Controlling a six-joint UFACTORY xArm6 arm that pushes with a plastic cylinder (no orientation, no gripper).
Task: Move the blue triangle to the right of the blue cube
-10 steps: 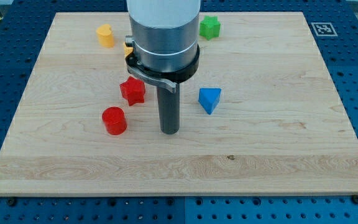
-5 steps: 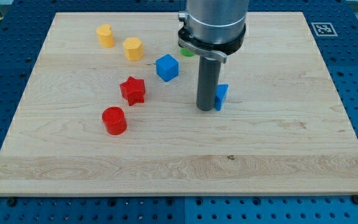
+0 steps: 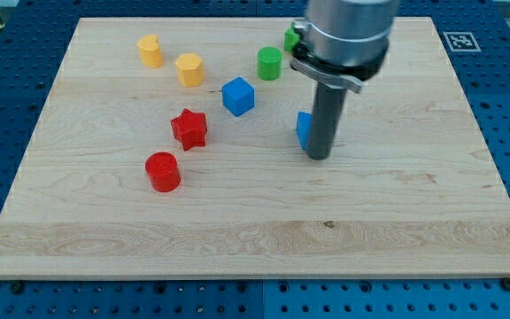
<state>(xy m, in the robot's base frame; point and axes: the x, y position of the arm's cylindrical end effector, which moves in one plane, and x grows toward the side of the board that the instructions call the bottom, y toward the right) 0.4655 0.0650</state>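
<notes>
**Blue triangle half hidden behind the rod, right of centre**

The blue triangle (image 3: pixel 304 130) sits right of the middle of the frame, only its left edge showing; the dark rod stands in front of the rest. My tip (image 3: pixel 320 157) rests on the table (image 3: pixel 237 230) just at the triangle's lower right, apparently touching it. There are no fingers on this arm, only the rod, so nothing is clasped or held.

The blue cube (image 3: pixel 238 96) lies up and to the left of the triangle, a clear gap between them. Above the cube, toward the frame's top, stands a green cylinder (image 3: pixel 269 63); a second green block (image 3: pixel 289 38) peeks out beside the arm's grey body, its shape not readable.

Left of the cube are a red star (image 3: pixel 189 129) and, lower left, a red cylinder (image 3: pixel 162 171). In the upper left are two yellow blocks: a hexagonal one (image 3: pixel 189 68) and a heart-like one (image 3: pixel 150 50).

A black-and-white square marker (image 3: pixel 459 41) is at the table's upper right corner; it carries no readable writing. No containers appear.
</notes>
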